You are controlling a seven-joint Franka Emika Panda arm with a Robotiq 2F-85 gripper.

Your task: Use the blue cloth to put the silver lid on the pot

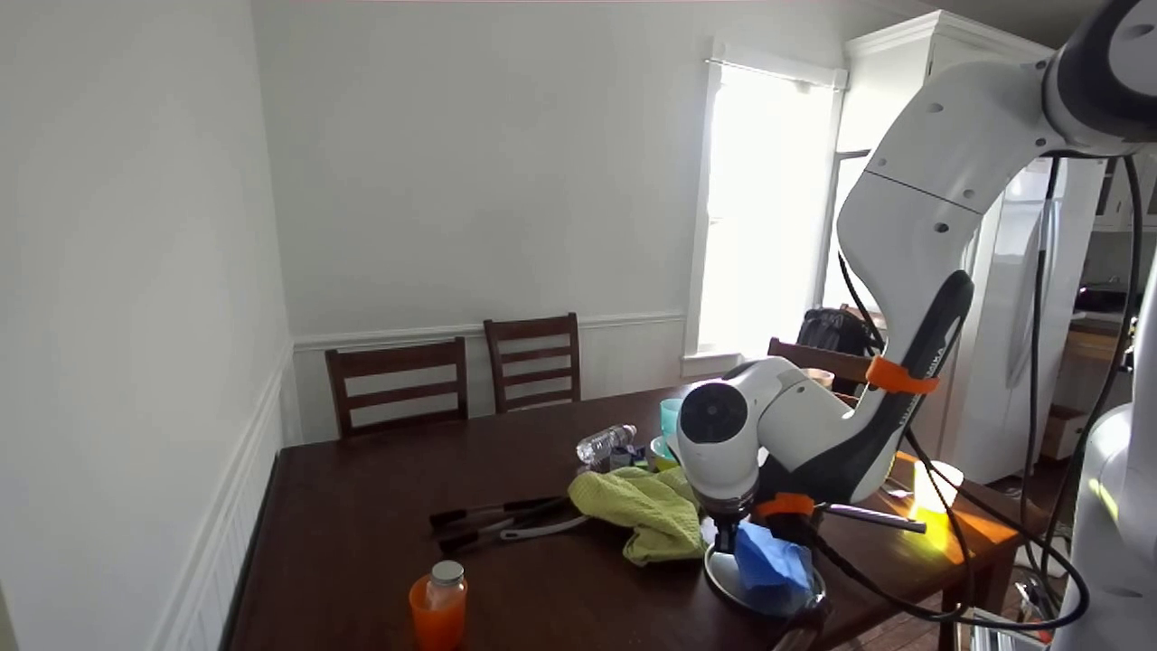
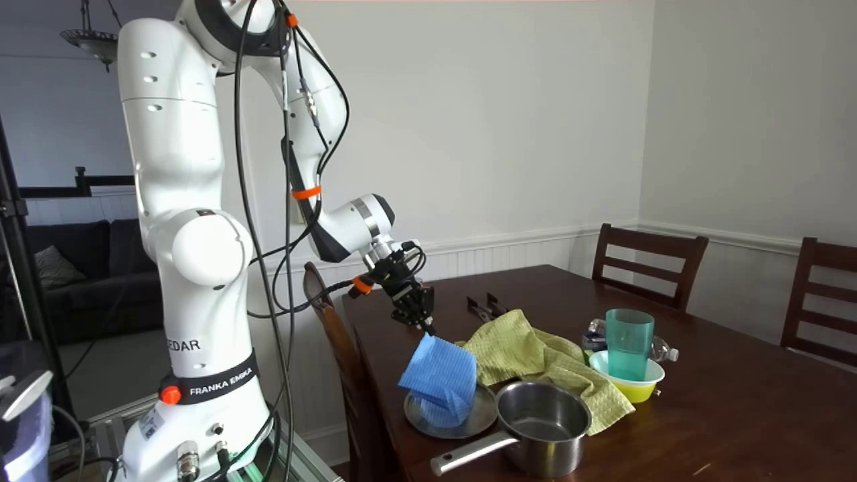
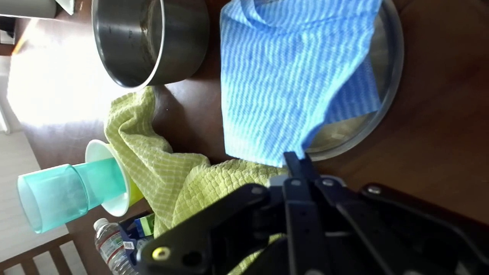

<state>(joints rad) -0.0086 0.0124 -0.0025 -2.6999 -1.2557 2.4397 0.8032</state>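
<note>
The blue cloth [image 3: 290, 76] hangs from my gripper [image 3: 298, 156], whose closed fingertips pinch one edge of it. It shows in both exterior views [image 1: 773, 565] [image 2: 440, 378], draped over the silver lid. The round silver lid [image 3: 340, 135] lies on the table with its rim showing around the cloth [image 2: 483, 412]; its knob is hidden under the cloth. The steel pot [image 2: 546, 442] stands beside the lid, open and uncovered, and shows in the wrist view [image 3: 183, 42]. In an exterior view only its handle [image 1: 872, 517] shows past the arm. The gripper is above the lid's edge [image 2: 428, 328].
A yellow-green towel [image 2: 515, 348] lies crumpled beside lid and pot. A bowl [image 2: 636, 388] holding a teal cup [image 2: 629, 341] and a plastic bottle [image 1: 606, 443] stand beyond it. Dark-handled tongs [image 1: 506, 520] and an orange cup [image 1: 438, 615] are also on the table [image 1: 343, 506].
</note>
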